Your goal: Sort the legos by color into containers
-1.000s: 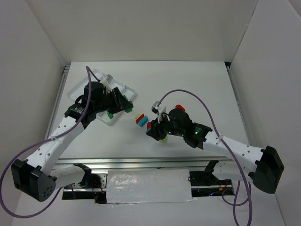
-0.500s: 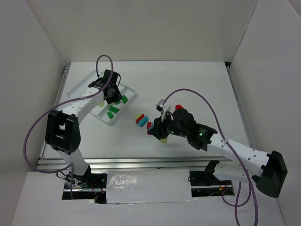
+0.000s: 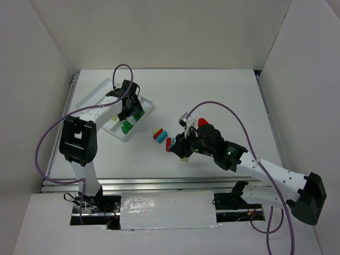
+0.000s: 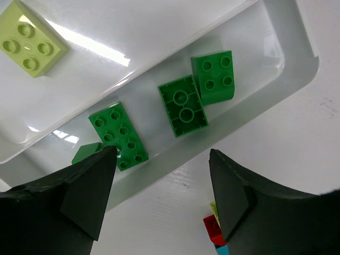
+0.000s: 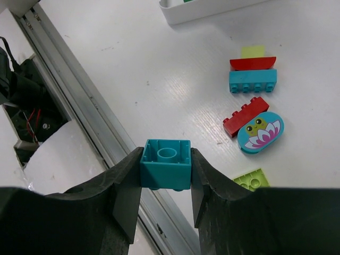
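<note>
The white tray (image 3: pixel 94 96) lies at the far left, its containers running lengthwise. My left gripper (image 4: pixel 161 159) hangs open over its near wall (image 4: pixel 276 50) with nothing between the fingers. Below it one compartment holds four green legos (image 4: pixel 119 135) (image 4: pixel 182 105) (image 4: pixel 213 77). A pale yellow brick (image 4: pixel 31 38) lies in the compartment beside them. My right gripper (image 5: pixel 166 159) is shut on a teal brick (image 5: pixel 166 166), held above the table near the loose legos (image 3: pixel 159 134). These are a red-on-teal stack (image 5: pixel 253 81), a red brick (image 5: pixel 244 116), a teal oval frog piece (image 5: pixel 261 133) and a lime plate (image 5: pixel 252 179).
A metal rail (image 5: pixel 79 106) runs along the table's near edge, with wiring beyond it. Another red brick (image 3: pixel 202 122) sits just behind the right gripper (image 3: pixel 178 146). White walls enclose the table on three sides. Purple cables loop above both arms.
The left jaws have opened wide over the tray's green compartment. The right arm has shifted slightly, still holding the teal brick.
</note>
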Robot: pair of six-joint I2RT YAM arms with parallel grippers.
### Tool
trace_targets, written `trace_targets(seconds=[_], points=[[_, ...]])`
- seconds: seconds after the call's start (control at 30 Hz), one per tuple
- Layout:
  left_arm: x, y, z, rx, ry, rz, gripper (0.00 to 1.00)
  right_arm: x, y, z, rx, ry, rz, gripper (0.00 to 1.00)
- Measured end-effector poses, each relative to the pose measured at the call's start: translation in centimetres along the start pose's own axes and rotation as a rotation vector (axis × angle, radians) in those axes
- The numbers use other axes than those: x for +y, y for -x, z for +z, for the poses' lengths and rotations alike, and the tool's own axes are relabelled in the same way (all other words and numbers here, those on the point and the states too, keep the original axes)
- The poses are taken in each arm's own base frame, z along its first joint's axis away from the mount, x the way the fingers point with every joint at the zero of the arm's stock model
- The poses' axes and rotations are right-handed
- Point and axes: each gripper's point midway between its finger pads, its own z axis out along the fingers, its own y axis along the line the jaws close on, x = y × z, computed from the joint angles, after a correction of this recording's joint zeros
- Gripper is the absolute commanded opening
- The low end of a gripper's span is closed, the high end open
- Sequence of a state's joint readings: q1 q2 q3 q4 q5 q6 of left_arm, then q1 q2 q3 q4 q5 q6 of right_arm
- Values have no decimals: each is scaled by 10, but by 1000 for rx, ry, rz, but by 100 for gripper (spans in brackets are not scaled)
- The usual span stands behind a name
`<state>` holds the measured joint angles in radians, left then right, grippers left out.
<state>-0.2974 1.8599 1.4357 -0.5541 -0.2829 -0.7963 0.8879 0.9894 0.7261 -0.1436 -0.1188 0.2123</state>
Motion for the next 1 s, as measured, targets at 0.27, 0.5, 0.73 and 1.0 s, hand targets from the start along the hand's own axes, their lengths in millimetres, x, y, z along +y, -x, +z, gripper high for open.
trace_targets(seconds=[0.27, 0.5, 0.73, 1.0], points=[[-1, -6, -8, 9, -37, -20, 94, -1, 1, 0, -4, -10, 23, 0], [-37, -30, -118, -7, -566, 45, 92, 15, 17, -10, -63, 77, 86, 0], [-68, -81, -248, -93, -1190, 259, 95, 18, 52, -27, -144, 195, 237, 0], [-44, -121, -340, -373, -1530, 505, 99, 51, 92, -51, -168, 391, 451, 0]])
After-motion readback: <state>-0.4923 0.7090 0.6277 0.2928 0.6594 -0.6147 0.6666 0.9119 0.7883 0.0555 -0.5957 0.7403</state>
